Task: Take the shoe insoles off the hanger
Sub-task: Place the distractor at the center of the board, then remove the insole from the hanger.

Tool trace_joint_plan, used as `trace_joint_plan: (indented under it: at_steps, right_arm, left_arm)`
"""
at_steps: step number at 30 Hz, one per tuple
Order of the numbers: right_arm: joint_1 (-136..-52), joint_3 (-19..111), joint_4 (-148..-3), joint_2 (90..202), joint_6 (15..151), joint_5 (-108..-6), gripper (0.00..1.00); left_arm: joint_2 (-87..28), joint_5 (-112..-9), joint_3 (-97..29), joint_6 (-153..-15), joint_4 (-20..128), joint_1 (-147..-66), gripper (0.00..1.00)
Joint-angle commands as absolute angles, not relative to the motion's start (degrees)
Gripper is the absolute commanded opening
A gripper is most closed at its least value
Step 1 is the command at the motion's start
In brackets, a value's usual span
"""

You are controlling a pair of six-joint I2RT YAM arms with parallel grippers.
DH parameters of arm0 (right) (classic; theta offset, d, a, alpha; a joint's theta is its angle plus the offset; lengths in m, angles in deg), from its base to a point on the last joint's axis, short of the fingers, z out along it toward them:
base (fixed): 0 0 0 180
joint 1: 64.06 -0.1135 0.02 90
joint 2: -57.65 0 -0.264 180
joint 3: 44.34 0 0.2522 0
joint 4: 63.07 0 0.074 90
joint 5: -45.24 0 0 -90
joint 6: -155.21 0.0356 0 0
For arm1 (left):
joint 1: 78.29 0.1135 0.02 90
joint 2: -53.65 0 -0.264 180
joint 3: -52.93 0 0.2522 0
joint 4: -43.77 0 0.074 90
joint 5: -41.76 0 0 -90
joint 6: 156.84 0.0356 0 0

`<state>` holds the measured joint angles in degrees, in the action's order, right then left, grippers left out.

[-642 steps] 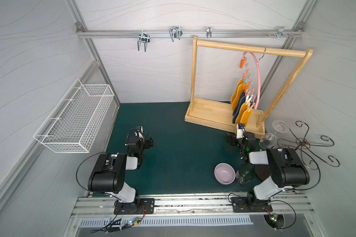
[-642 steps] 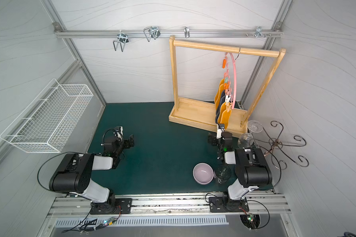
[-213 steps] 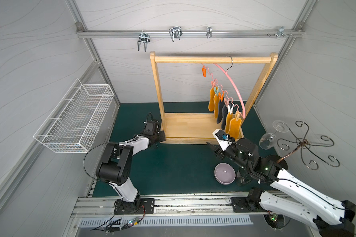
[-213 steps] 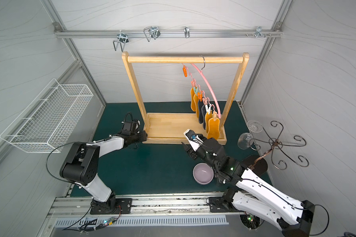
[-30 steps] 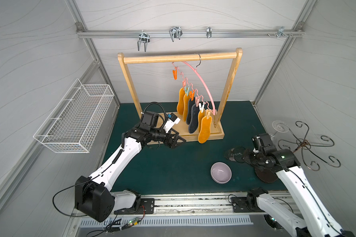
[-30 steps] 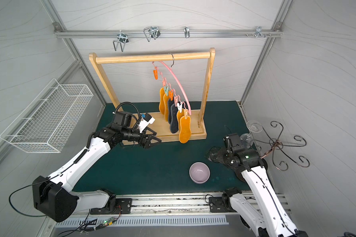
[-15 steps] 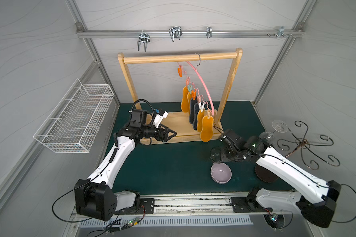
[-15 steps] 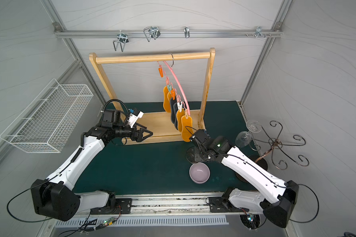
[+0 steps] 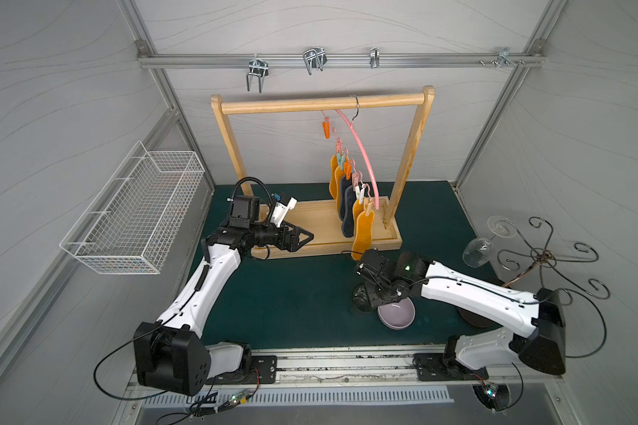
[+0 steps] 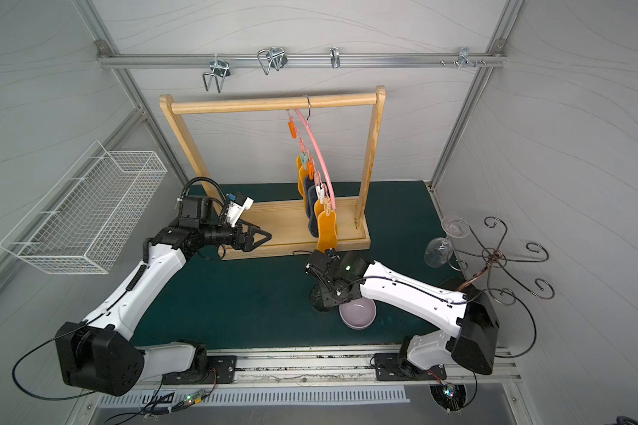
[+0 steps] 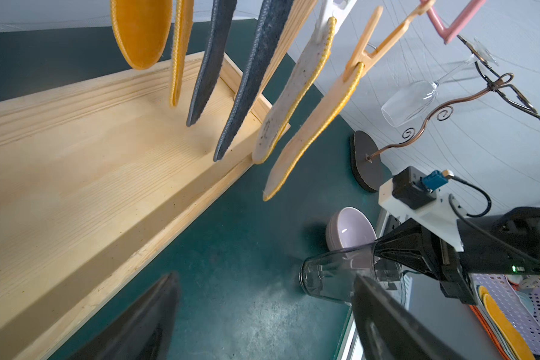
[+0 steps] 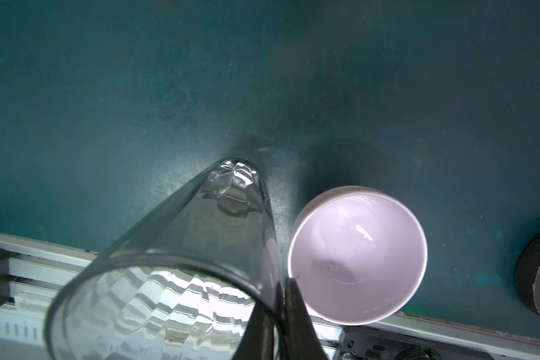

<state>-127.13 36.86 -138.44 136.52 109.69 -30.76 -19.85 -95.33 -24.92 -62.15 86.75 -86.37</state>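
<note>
At the far left the wire basket (image 9: 133,209) hangs on the wall, well away from the work. My left gripper (image 9: 302,239) hovers over the near edge of the wooden rack (image 9: 310,228), its jaws wide apart and holding nothing, aimed toward the hanging row.

The pink hanger (image 9: 363,154) hooks over the rack's top rail and slopes down toward me. All six shoe insoles (image 9: 363,230) dangle from it by their clothespins (image 9: 358,191), four mustard and two dark grey, so I judge none is off yet. The front mustard one hangs lowest, past the rack's front lip.

I expect them to be light, soft and floppy, with a fuzzy face that should grip well. They will bend rather than push. I would pinch across the free lower part, below the pin, and pull straight down. The hanger can swing on its hook, so a sideways tug would likely drag the whole row.

My right gripper (image 12: 281,299) is clamped on the rim wall of a clear glass tumbler (image 12: 200,237), which I am carrying just beside the lilac bowl (image 9: 396,312). That hand is busy with something fragile. Farther right, a wine glass (image 9: 477,250) hangs from the scrolled metal stand (image 9: 542,254).
</note>
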Motion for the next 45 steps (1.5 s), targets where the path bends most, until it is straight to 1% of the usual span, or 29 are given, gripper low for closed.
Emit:
trace_joint_plan:
  at_steps: [1,6,7,10,11,16,20,21,23,25,29,31,33,35,38,40,43,45]
  right_arm:
    - [-127.6,36.91,-137.59,137.07,110.64,-31.96,0.14]
    - [-127.52,37.32,-138.84,139.14,109.25,-33.57,0.17]
    - [-127.56,37.25,-139.03,139.5,109.16,-33.38,0.16]
    - [-127.34,36.87,-138.64,139.47,109.09,-33.49,0.09]
    - [-127.25,36.75,-138.5,139.17,109.15,-34.04,0.08]
    - [-126.99,36.33,-137.71,137.05,109.19,-39.47,0.08]
    - [-127.0,36.48,-139.28,137.07,108.82,-40.2,0.09]
    - [-126.95,36.39,-139.36,137.23,108.76,-40.19,0.11]
    - [-126.99,36.51,-139.33,137.84,108.67,-40.17,0.21]
    - [-127.03,37.2,-139.5,138.22,108.34,-39.93,0.27]
    - [-127.12,38.89,-139.15,136.81,107.05,-37.44,0.36]
    - [-127.03,39.44,-139.39,135.52,105.79,-36.07,0.39]
    - [-126.9,39.28,-138.56,133.11,104.36,-35.18,0.42]
    - [-126.11,37.76,-135.37,129.03,102.09,-36.44,0.45]
    - [-122.73,34.19,-128.39,121.46,96.36,-40.29,0.53]
    - [-119.68,31.26,-123.79,116.19,93.09,-40.81,0.57]
    - [-113.44,26.25,-116.17,108.68,87.88,-42.81,0.68]
    - [-108.33,22.52,-109.43,104.43,83.16,-48.2,0.69]
  left_arm:
    - [-18.53,-96.4,-24.66,-63.49,84.09,-85.51,0.91]
    - [-18.61,-96.84,-24.37,-63.5,83.73,-85.44,0.9]
    - [-18.73,-96.97,-24.37,-63.58,83.57,-85.41,0.9]
    - [-18.78,-97.23,-24.26,-63.58,83.52,-85.41,0.9]
    - [-18.78,-97.2,-24.33,-63.58,83.54,-85.41,0.9]
    - [-19.0,-97.54,-24.23,-63.54,83.42,-85.41,0.9]
    - [-19.19,-97.9,-24.11,-63.57,83.35,-85.46,0.9]
    - [-19.22,-98.03,-24.11,-63.48,83.35,-85.41,0.9]
    - [-19.26,-98.31,-24.06,-63.17,83.31,-85.45,0.9]
    - [-19.23,-98.68,-24.11,-62.88,83.31,-85.41,0.91]
    - [-19.19,-99.94,-23.81,-62.62,82.86,-85.42,0.92]
    - [-19.13,-101.28,-23.35,-62.43,82.07,-85.41,0.92]
    - [-18.95,-102.69,-22.75,-62.2,81.39,-85.41,0.92]
    - [-18.88,-103.64,-22.4,-61.92,81.12,-85.41,0.92]
    - [-19.04,-104.13,-22.01,-61.89,80.57,-85.48,0.92]
    - [-19.14,-104.66,-21.62,-61.83,80.03,-85.42,0.92]
    - [-19.06,-105.94,-20.82,-61.56,79.09,-85.41,0.92]
    - [-19.11,-107.18,-19.92,-61.41,77.56,-85.43,0.92]
